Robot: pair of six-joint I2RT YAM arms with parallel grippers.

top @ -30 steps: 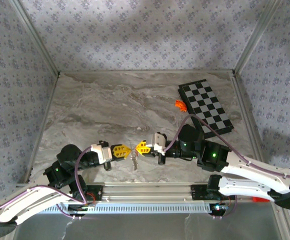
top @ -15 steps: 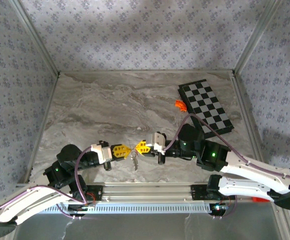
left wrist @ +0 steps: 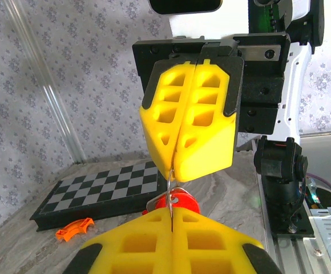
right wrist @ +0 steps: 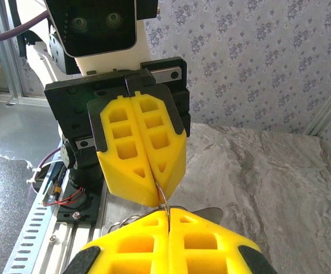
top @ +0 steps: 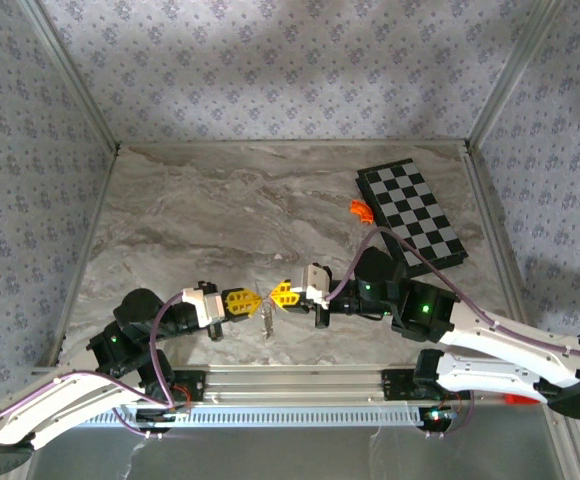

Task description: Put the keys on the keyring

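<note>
My left gripper [top: 251, 300] and right gripper [top: 278, 295] meet tip to tip near the table's front middle. Both are shut on the keyring [left wrist: 170, 181], a thin silvery wire loop bridging the two pairs of yellow fingers. In the left wrist view my own gripper [left wrist: 171, 212] pinches the wire's lower end and the right arm's fingers [left wrist: 202, 128] hold its top. A key with a red head [left wrist: 181, 201] hangs just behind the wire. In the right wrist view my gripper [right wrist: 168, 212] clamps the keyring [right wrist: 163, 196], with a grey key blade [right wrist: 211, 213] beside it. The keys [top: 267, 318] dangle below the tips.
A black-and-white chessboard [top: 412, 212] lies at the back right, with an orange curved piece [top: 360, 209] at its left edge. The metal rail [top: 300, 385] carrying the arm bases runs along the near edge. Patterned walls enclose the marble table [top: 220, 210].
Both grippers stay shut, tip to tip. The right gripper has stayed in place, and the hanging keys have hardly shifted.
</note>
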